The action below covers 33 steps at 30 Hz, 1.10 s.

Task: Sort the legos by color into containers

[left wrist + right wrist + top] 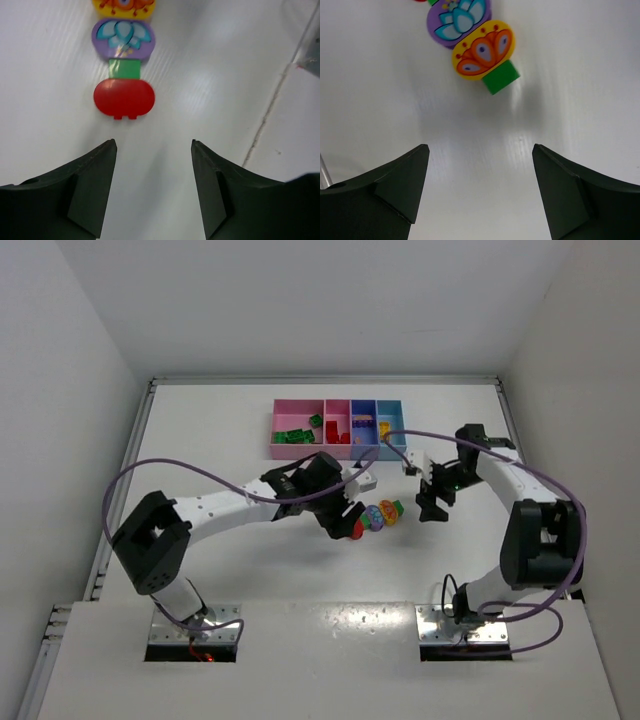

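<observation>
The legos not yet sorted here are one joined stack point(376, 517) lying flat on the white table point(220, 430) near its middle, at 6 o'clock from the containers point(290, 451) and well apart from them. In the top view the stack runs from 8 o'clock to 2 o'clock. The left wrist view shows its near end: a plain red rounded piece point(124, 98), then a small green brick point(124, 68), then a purple rounded piece printed with a pale blue lotus point(123, 37), with a yellow piece point(124, 6) cut off by the frame at 12 o'clock. The right wrist view shows the other end: that yellow piece carries orange petals with blue centres, and a second green brick point(500, 77) closes the stack. The left gripper point(154, 145) stands at the red end, at 8 o'clock of the stack, its fingers spread apart with nothing between them and the red piece just ahead of the tips. The right gripper point(480, 150) is at 3 o'clock of the stack, its fingers likewise wide apart and holding nothing, apart from the green end brick. In the containers, green bricks point(295, 435) lie in the wide pink bin, red ones point(338, 432) in the narrow pink bin, and a yellow-orange one point(385, 426) in the light blue bin; what the purple-blue bin holds is too small to tell.
</observation>
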Each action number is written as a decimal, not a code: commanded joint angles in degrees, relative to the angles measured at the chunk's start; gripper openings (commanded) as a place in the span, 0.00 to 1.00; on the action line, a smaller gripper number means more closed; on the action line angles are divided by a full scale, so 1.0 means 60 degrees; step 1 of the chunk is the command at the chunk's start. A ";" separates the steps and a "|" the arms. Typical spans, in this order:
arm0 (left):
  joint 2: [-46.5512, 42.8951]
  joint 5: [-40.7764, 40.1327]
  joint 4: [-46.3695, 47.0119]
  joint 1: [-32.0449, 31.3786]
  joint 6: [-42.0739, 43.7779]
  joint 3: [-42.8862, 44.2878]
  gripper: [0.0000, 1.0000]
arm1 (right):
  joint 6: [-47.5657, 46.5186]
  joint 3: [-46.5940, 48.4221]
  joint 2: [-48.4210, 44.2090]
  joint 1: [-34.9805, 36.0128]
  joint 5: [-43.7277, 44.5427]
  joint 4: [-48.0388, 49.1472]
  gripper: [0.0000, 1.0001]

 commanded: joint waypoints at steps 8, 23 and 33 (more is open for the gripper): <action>0.0763 -0.1504 0.2139 -0.0236 -0.0978 0.0063 0.67 | -0.0494 -0.0529 -0.1186 -0.1060 -0.0176 -0.0037 0.84; 0.2814 -0.0726 0.2228 -0.0236 -0.0700 0.1529 0.67 | -0.0216 -0.0587 -0.1509 -0.2864 -0.0571 -0.0843 0.84; 0.3473 -0.0374 0.1833 -0.0324 -0.0304 0.1793 0.67 | -0.0216 -0.0134 -0.1333 -0.3552 -0.0747 -0.1136 0.84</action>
